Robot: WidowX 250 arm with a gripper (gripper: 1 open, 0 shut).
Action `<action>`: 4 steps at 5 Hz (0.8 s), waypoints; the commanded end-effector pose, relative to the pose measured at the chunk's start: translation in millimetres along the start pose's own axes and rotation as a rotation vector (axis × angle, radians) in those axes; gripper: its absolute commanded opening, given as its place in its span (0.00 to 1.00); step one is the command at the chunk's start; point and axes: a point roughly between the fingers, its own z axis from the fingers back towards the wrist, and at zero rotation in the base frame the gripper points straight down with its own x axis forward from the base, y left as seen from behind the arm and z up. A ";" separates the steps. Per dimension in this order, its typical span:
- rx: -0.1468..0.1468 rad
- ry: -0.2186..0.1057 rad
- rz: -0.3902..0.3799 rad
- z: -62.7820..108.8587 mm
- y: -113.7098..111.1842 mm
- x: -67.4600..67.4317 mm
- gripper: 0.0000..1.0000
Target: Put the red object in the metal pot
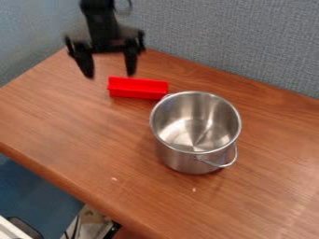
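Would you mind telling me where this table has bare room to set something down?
The wooden table is bare along its whole near-left stretch, from the red object down to the front edge, and again right of the metal pot. It is crowded at the back left, where the open gripper hangs beside the red object, close to the pot.

1. One red object, a long block, sitting toward the table's far edge.
2. One metal pot, round and shiny, more toward the middle of the table and just beside the block. I can only make out one small handle on it, on the near side.
3. One gripper with two dark fingers spread apart, up by the far edge.
4. One wooden table carrying it all.
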 end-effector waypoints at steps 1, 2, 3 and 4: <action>-0.004 -0.068 0.017 0.4 12.8 20.1 1.00; 0.005 -0.095 0.057 -7.4 28.2 31.8 1.00; 0.034 -0.091 0.292 -13.0 38.7 39.7 1.00; 0.058 -0.091 0.439 -17.8 48.0 43.7 1.00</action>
